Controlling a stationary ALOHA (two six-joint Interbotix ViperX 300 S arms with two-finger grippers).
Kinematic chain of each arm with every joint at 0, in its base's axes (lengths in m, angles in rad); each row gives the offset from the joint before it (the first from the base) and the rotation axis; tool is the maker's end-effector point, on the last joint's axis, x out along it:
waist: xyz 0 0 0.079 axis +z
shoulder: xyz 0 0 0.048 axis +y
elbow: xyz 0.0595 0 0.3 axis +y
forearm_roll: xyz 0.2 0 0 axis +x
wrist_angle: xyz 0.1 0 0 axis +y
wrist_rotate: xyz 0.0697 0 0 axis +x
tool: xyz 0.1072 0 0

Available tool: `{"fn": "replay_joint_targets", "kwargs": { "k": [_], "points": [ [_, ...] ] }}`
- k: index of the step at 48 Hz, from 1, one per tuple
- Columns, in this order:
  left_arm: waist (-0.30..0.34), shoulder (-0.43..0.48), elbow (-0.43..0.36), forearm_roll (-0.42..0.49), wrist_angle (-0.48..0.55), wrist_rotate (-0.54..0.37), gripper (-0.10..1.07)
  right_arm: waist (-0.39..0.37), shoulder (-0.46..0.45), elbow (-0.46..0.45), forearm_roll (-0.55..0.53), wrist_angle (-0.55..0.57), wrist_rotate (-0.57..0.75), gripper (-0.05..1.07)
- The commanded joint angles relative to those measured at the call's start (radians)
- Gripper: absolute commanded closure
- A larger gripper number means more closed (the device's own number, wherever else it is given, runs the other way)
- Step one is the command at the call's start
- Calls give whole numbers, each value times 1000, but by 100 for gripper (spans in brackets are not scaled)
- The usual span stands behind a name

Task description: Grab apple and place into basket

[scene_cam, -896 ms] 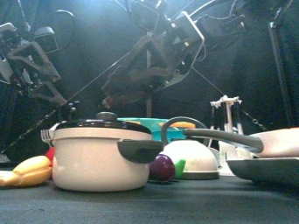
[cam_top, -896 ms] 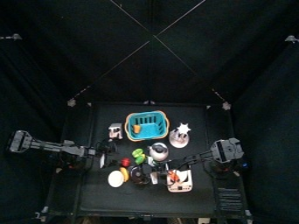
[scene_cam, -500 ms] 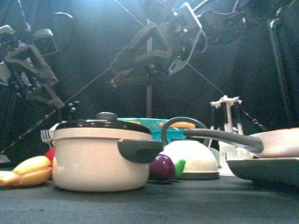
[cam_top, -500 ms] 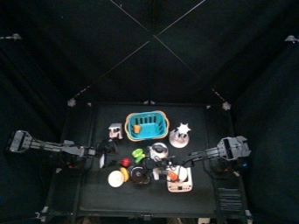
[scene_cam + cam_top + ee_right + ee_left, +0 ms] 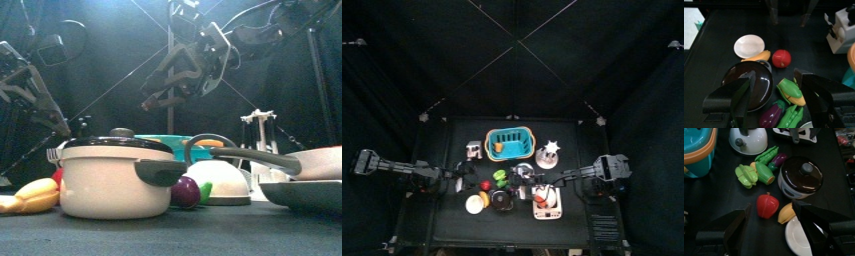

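Apple (image 5: 767, 205) lies free on the tabletop (image 5: 724, 203) beside a pot (image 5: 801, 177), under 2 raised arms with fingers spread wide, partly hidden in the front view.

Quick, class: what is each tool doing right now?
Left tool: open, holding nothing.
Right tool: open, holding nothing.

Glossy red apple (image 5: 767, 205), shiny plastic basket (image 5: 509, 144), cream pot (image 5: 114, 179) with glossy black lid.
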Motion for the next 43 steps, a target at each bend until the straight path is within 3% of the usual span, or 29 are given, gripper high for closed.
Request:
{"fn": "replay_joint_targets", "kwargs": {
  "k": [1,26,43],
  "points": [
    [5,40,-41,51,-3,5,-2,-29,-63,14,67,-18,-9,8],
    [-18,298,-126,78,-14,9,-2,-74,-229,184,72,-120,-6,8],
    [-40,443,-184,69,-12,11,-2,-86,-256,221,77,-132,-5,8]
  ]
}}
